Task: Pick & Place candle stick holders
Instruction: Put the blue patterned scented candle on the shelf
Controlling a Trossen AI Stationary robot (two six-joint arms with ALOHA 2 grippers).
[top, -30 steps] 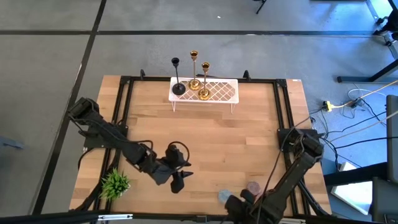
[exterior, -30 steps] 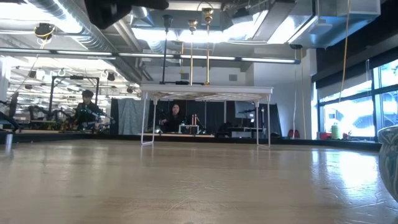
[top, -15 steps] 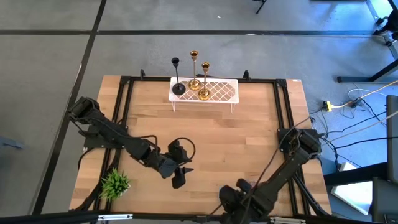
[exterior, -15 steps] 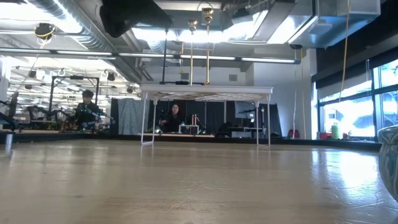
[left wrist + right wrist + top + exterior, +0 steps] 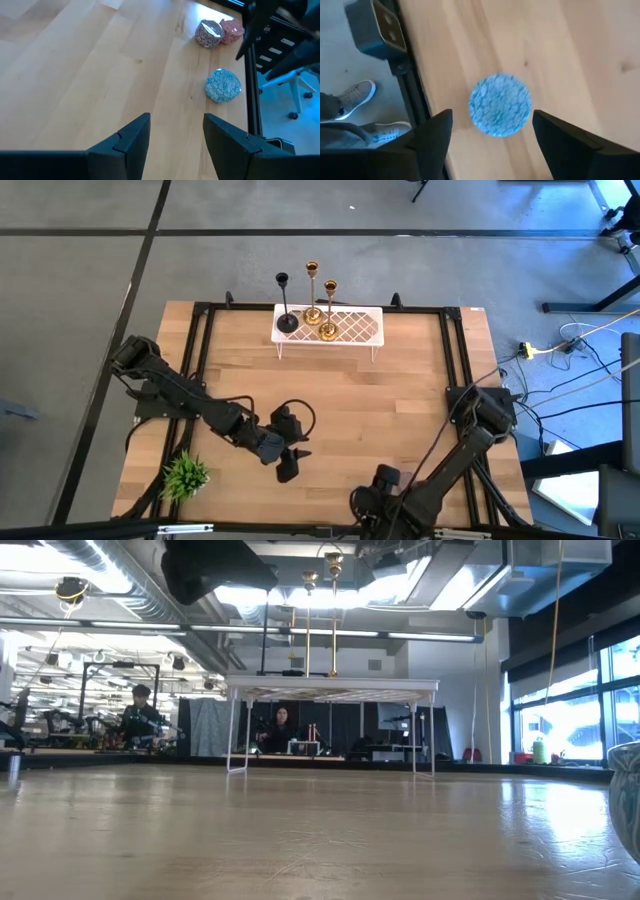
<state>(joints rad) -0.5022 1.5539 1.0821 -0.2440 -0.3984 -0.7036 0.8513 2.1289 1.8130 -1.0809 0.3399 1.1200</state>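
Note:
The three candle stick holders stand by their round bases on a white lattice rack [image 5: 345,327] at the table's far side: a black one [image 5: 284,302] and two gold ones [image 5: 312,290] [image 5: 329,305]. The low view shows them on top of the rack [image 5: 330,690], black holder [image 5: 268,620] to the left of the gold ones [image 5: 308,625]. My left gripper [image 5: 288,467] hangs open over the table's near middle, with only bare wood between its fingers [image 5: 176,120]. My right gripper [image 5: 370,502] is open at the near edge, far from the holders.
A blue round thing [image 5: 500,104] lies on the wood under my right gripper's open fingers [image 5: 492,117]. The left wrist view shows it [image 5: 223,86] beside a patterned round thing [image 5: 209,34] and a pink one [image 5: 232,31]. A green plant [image 5: 185,474] sits near left. A person's shoes [image 5: 355,95] show beyond the near edge.
My right gripper has gone a little toward the table's far side and now covers the blue round thing in the high view. My left gripper has shifted a little toward the table's right edge. The holders have not moved.

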